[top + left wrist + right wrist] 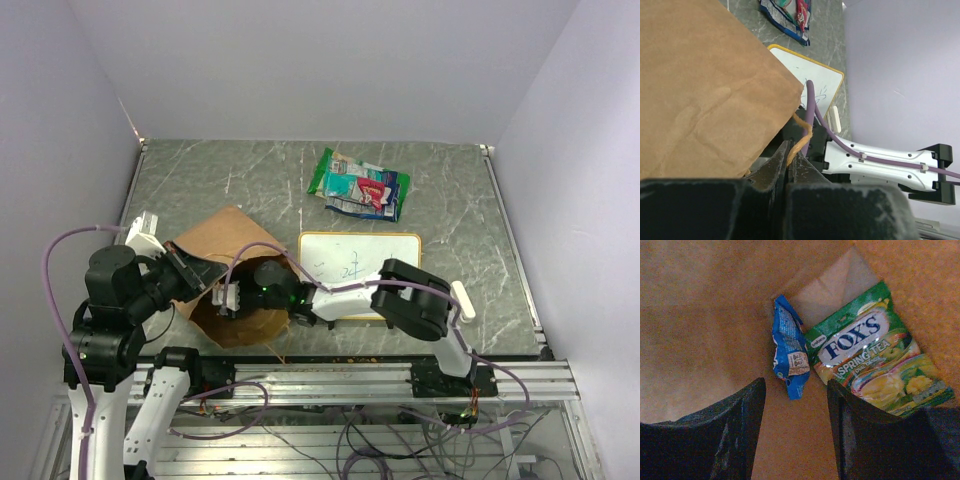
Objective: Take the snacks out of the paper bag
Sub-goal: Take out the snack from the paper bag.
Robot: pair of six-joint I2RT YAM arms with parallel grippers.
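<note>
The brown paper bag lies at the near left of the table with its mouth toward the arms. My left gripper is shut on the bag's twisted string handle and holds the mouth up. My right gripper is open inside the bag. Just beyond its fingertips lie a small blue packet and a green Fox's Spring Tea packet. Several snacks lie in a pile on the table at the back; the pile also shows in the left wrist view.
A yellow-framed whiteboard lies right of the bag, partly under my right arm. Purple cables run along both arms. White walls enclose the grey marbled table on three sides.
</note>
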